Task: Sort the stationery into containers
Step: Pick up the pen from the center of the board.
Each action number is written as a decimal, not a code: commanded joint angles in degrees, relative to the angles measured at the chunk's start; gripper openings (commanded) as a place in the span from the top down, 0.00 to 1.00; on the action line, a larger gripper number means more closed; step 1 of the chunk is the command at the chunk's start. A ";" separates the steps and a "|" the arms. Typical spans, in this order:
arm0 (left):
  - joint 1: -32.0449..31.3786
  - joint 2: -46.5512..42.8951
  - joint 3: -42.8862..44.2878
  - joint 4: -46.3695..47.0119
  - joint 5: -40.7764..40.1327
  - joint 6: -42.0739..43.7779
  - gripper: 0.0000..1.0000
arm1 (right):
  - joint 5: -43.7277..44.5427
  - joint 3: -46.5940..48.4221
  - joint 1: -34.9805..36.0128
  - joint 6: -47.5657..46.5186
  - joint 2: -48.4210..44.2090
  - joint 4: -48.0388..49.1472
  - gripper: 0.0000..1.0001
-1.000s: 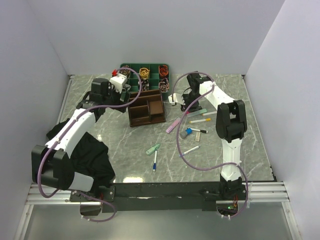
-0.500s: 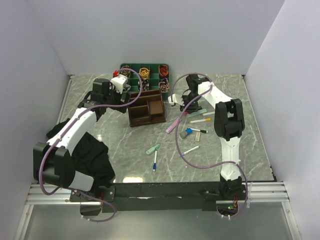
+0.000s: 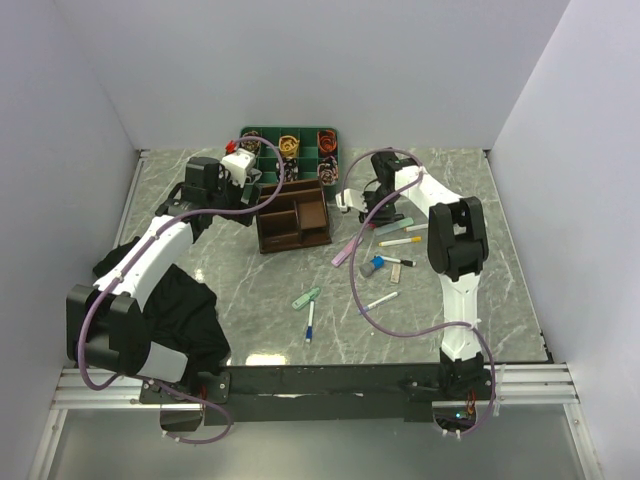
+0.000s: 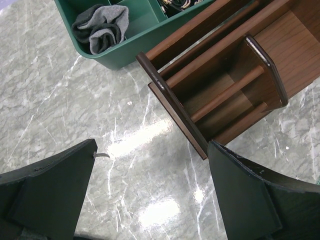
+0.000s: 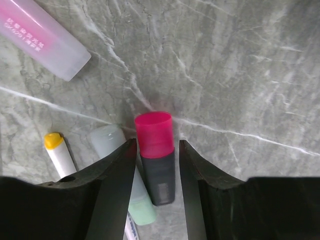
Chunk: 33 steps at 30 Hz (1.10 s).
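Left wrist, grey cloth in green tray, left hand spread, right hand closing

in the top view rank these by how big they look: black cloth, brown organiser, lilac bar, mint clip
1. black cloth, largest even though it is partly hidden
2. brown organiser
3. lilac bar
4. mint clip, only a little shorter than the bar, so the last two are close
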 commanded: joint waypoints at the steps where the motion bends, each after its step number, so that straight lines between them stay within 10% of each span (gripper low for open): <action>1: 0.20 0.29 0.88 1.58 -0.04 0.00 0.01 | 1.15 1.80 0.44 0.82 1.56 0.88 0.53; 17: 0.11 0.38 1.32 1.85 0.66 -0.62 0.01 | 3.61 4.79 1.32 1.78 3.84 -3.07 0.56; 23: 0.20 -0.06 1.85 1.85 0.75 -0.88 0.01 | 3.62 4.98 1.32 3.01 3.85 -2.56 0.87; 33: 0.20 -1.64 6.42 2.90 5.49 -5.97 0.00 | -9.02 1.64 0.27 24.96 -12.04 1.75 0.91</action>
